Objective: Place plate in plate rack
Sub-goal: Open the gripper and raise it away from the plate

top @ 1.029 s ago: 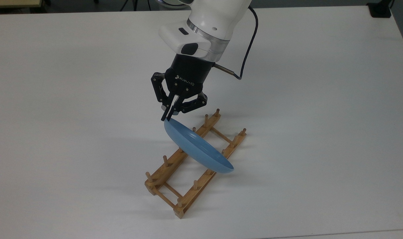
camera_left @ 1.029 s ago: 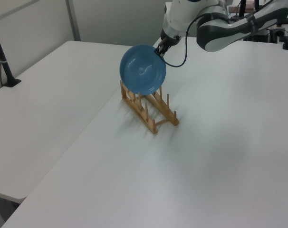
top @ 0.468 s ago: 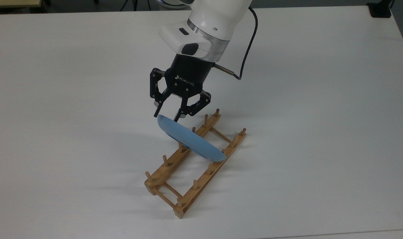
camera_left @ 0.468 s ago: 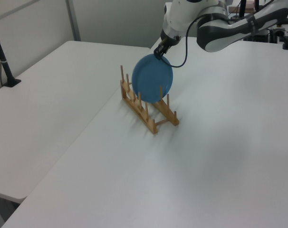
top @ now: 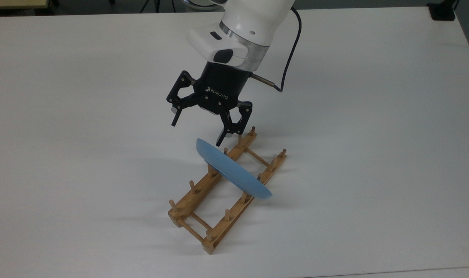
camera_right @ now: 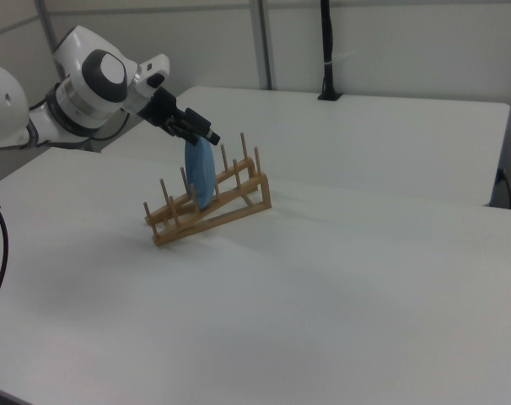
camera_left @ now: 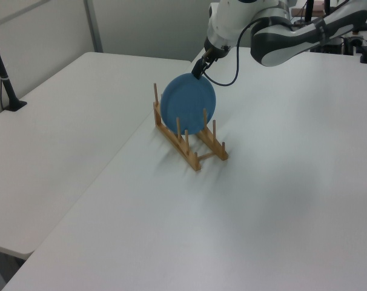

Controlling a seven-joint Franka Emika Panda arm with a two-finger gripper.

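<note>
Standing on edge between pegs near mid plate rack (top: 219, 193): smooth round light-blue plate (top: 234, 173), hand (top: 197, 133) spread wide just above its rim, matte white bench (top: 373, 154) bare around.
</note>
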